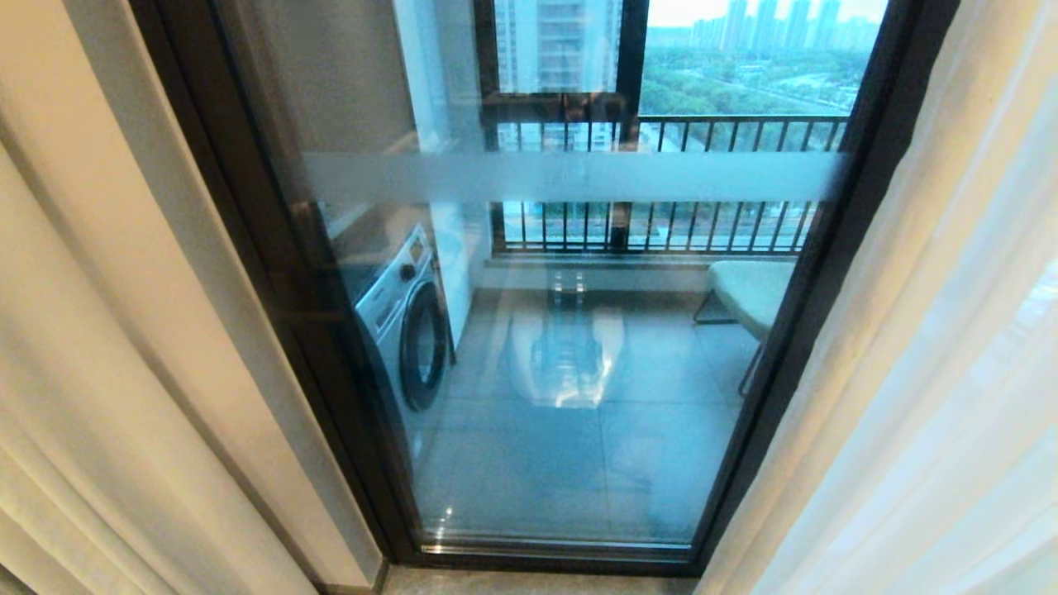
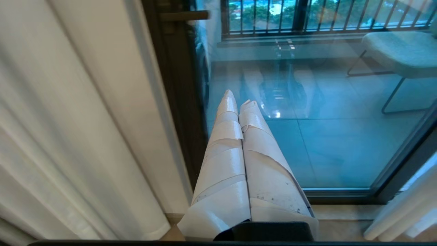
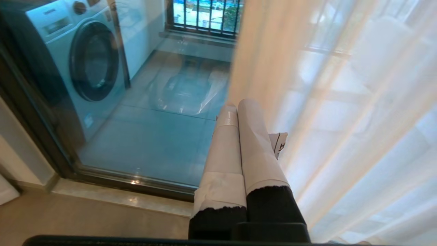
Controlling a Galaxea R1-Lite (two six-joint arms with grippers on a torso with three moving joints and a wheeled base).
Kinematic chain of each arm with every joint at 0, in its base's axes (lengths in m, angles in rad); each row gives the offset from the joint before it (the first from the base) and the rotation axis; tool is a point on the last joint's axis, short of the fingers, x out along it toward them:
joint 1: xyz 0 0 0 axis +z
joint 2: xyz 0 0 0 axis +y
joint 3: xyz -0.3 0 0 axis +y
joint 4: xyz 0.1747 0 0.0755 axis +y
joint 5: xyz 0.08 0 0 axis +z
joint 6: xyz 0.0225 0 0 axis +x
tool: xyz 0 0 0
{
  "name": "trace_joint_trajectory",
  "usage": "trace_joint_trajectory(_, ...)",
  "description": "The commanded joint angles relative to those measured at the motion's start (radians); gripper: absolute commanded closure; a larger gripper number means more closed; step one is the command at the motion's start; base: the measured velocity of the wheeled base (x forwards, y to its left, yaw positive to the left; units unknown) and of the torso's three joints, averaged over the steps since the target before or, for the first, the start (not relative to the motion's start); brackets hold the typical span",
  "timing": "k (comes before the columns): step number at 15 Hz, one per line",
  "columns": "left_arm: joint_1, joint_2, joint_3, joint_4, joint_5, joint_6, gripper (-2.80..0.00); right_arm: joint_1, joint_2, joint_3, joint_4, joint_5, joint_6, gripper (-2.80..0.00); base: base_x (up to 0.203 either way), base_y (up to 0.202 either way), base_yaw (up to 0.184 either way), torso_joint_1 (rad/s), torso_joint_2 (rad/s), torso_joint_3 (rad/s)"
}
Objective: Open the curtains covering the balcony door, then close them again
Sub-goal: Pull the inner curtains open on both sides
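The curtains (image 1: 124, 347) hang parted in front of me: the heavy cream one is off to my left, the thin sheer one (image 1: 926, 372) to my right, and the balcony door (image 1: 570, 347) stands bare between them, its dark frame (image 1: 273, 273) in plain sight. Through the glass I can see a washing machine (image 1: 405, 318), a chair (image 1: 748, 289) and the railing (image 1: 661, 223) beyond.

My left gripper (image 2: 238, 97) points at the glass just beside the cream curtain, fingers pressed together on nothing. My right gripper (image 3: 239, 104) sits right next to the sheer, likewise closed and empty, touching no cloth that I can make out.

I judge the opening half done and the closing half not yet begun. Next I would need to spread a pair of fingers, take hold of a curtain's inner edge, and draw it across the door toward the middle.
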Motion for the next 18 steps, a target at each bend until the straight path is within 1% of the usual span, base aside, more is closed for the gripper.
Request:
trace_joint_trajectory(1,0.000,-0.002,0.000,0.000,-0.001,0.001,0.00,0.000,0.001,0.000,0.000,0.001,-0.001,0.00,0.000,-0.191,0.002,-0.002,0.00,-0.005)
trace_joint_trajectory(11,0.000,-0.002,0.000,0.000,0.003,-0.013,0.00,0.001,0.001,0.000,0.000,0.001,-0.001,0.00,0.000,-0.186,0.002,0.003,0.00,0.003)
trace_joint_trajectory(12,0.000,-0.002,0.000,0.000,0.003,-0.013,0.00,0.000,0.001,0.000,0.000,0.001,-0.001,0.00,0.000,-0.094,0.003,-0.002,0.00,0.004)
trace_joint_trajectory(18,0.000,-0.002,-0.001,0.000,0.003,-0.012,0.00,0.000,0.001,0.000,0.000,0.001,-0.001,0.00,0.000,0.000,0.000,0.000,0.00,0.000)
